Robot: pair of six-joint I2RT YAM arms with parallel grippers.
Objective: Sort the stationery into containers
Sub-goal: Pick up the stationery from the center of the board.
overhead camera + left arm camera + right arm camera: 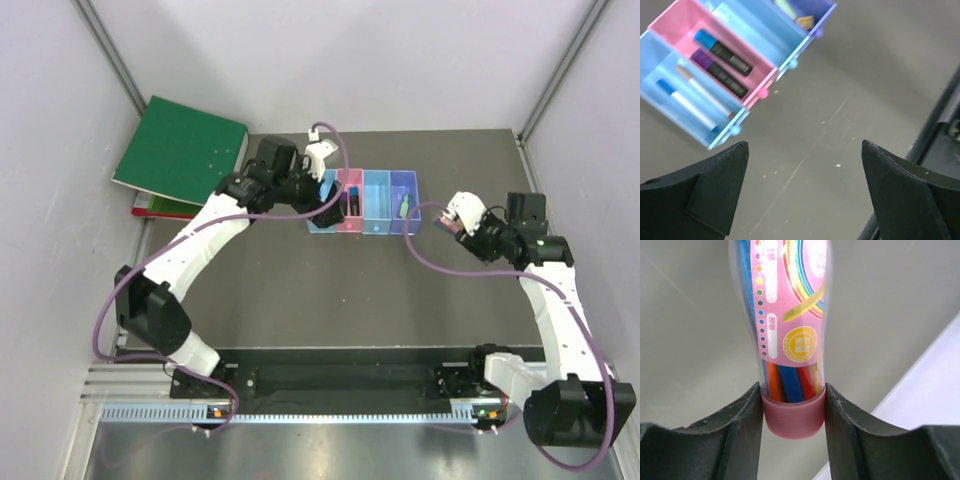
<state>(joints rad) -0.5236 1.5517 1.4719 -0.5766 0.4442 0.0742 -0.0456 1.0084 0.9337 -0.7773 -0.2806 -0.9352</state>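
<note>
From above: hard to pick out the left gripper (322,196), lost under the dark wrist over the left end of the bins (376,200). Hides most of the first bin. Reaches there on a long arm, elbow out to the left, forearm slanting up and right. At the right gripper (452,228), only a pinkish speck of the tube (446,229), just right of the bins. Lifted off the table (300,290). Right arm folded sharply, wrist turned left toward the row. Behind the left arm, green binders (180,150), stacked.

From the left wrist: jaws spread wide, holding nothing, cut off by the lower edge. Bins blurred at upper left. In the end blue one, a pen (687,105) beside a stick (702,90). In the pink one, two markers (725,52). In the purple one, cut by the top edge, a green piece (785,6) and an orange piece (804,21), both hard to make out.

From the right wrist: jaws clamped on the tube's pink cap, one on each side. Far end cut off at the top. Coloured sticks inside the clear wall, label print unreadable.
</note>
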